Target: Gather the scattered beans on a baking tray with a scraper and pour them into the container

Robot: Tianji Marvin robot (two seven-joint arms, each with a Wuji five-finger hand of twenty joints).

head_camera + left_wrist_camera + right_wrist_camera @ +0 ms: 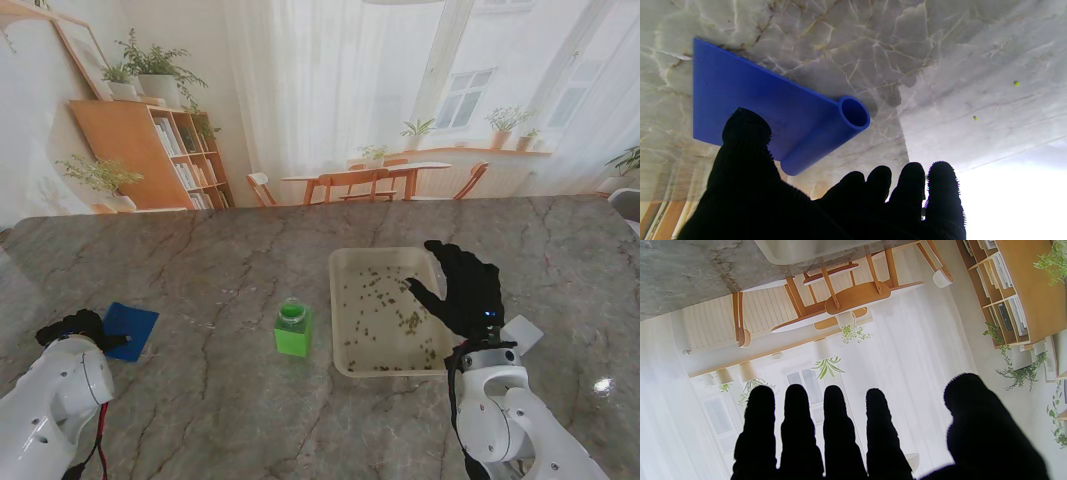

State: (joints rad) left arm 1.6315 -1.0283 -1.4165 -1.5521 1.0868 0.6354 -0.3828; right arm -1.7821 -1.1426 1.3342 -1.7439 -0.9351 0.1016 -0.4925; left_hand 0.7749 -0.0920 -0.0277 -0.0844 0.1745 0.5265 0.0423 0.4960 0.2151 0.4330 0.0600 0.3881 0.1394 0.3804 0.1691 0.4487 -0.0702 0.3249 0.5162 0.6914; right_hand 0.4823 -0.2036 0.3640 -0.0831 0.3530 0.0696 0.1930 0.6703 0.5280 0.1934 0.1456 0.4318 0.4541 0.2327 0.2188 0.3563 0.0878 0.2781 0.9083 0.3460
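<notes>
A pale baking tray (pixel 342 262) lies right of centre with green beans (pixel 384 295) scattered over it. My black-gloved right hand (pixel 463 288) hovers open above the tray's right side, fingers (pixel 835 430) straight and apart, holding nothing. The tray's corner (pixel 806 251) shows in the right wrist view. A flat blue scraper (pixel 130 328) with a tube handle (pixel 826 135) lies on the table at the left. My left hand (pixel 75 327) sits just beside its handle end, fingers (pixel 910 186) spread, thumb in front of the blade, not gripping. A green container (pixel 293 329) stands left of the tray.
A small white block (pixel 521 331) lies on the marble table (pixel 220 400) right of the tray, partly behind my right wrist. Two stray green specks (pixel 974 117) lie on the marble beyond the scraper. Chairs, shelves and plants stand beyond the table's far edge.
</notes>
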